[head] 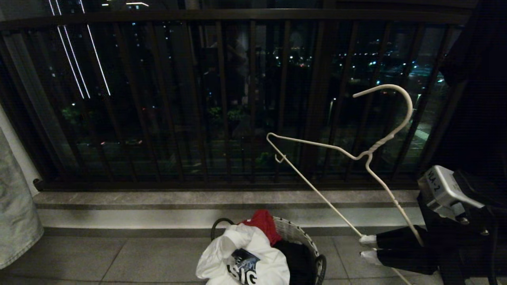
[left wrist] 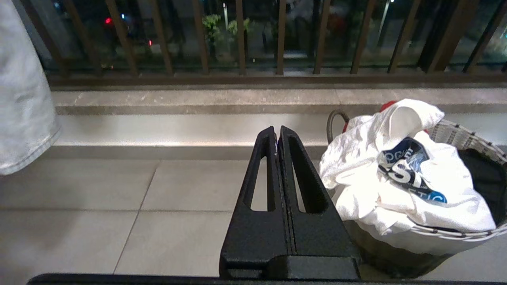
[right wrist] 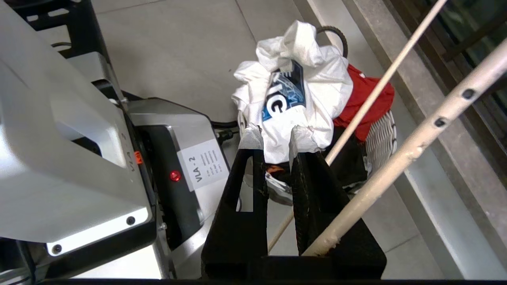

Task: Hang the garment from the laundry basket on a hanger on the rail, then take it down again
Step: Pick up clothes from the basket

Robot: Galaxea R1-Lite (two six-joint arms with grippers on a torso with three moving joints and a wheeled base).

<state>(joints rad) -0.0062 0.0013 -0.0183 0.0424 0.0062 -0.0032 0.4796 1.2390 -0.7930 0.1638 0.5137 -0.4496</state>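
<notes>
The dark balcony railing stands behind the laundry basket, beyond a stone step. The basket sits on the tiled floor. A pale denim garment hangs far to the basket's left and a black garment hangs well above and to its right.

The white T-shirt lies crumpled on top of the basket and spills over the near rim, with its dark blue print facing up. A red garment shows just behind it.

The white wire hanger is held in the air above and to the right of the basket, tilted with its hook uppermost. The right pincer carries it by the lower shoulder end, clenched on the wire. The exact pinch point is hidden behind the fingers. The left pincer waits low to the basket's left, pressed closed and empty.

The shirt should handle as light, limp cloth that stretches and slides rather than lifting as one piece. A raised fold near the top of the heap looks like the safest place to take hold, clear of the wicker rim and the red garment. The collar would be the most useful part to find for threading. The hanger is stiff, thin and smooth, so it is likely to swivel in the grip.
</notes>
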